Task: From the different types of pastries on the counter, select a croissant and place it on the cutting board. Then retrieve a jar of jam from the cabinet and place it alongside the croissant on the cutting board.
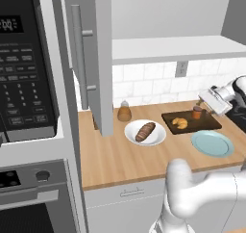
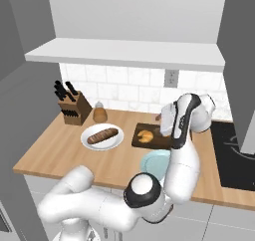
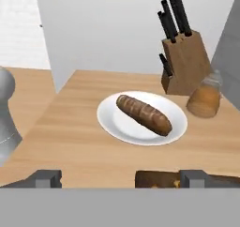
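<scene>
**Jam jar set down beside the croissant; gripper wide and empty**

The jar of jam [image 1: 197,112] stood upright at the back of the cutting board [image 1: 211,125], an orange-brown cylinder under a darker lid. The croissant [image 1: 180,123], a small golden-yellow crescent, lay just beside it toward the front of the board. Both of the task's things thus appeared to be on the board together, which looked like the arrangement the task asked for.

The gripper [image 1: 207,104] hung just beside the jar on its right, jaws spread wide with nothing between them. From the left base view it was hard to tell whether a fingertip touched the jar, but the hand looked level with the jar's top, as it would right after letting go. In the hand view the two dark fingertips [image 3: 47,178] stood far apart at the bottom, with a sliver of the board's dark edge between them.

The brown roll [image 1: 145,131] sat on the white plate [image 1: 156,139], left alone as the pastry not wanted. A teal plate [image 1: 212,143] lay empty in front of the board. The cabinet door [image 1: 98,58] hung open over the counter [image 1: 120,162], presumably from fetching the jar. A knife block [image 2: 73,109] and a tan shaker [image 1: 124,112] stood near the wall.
</scene>
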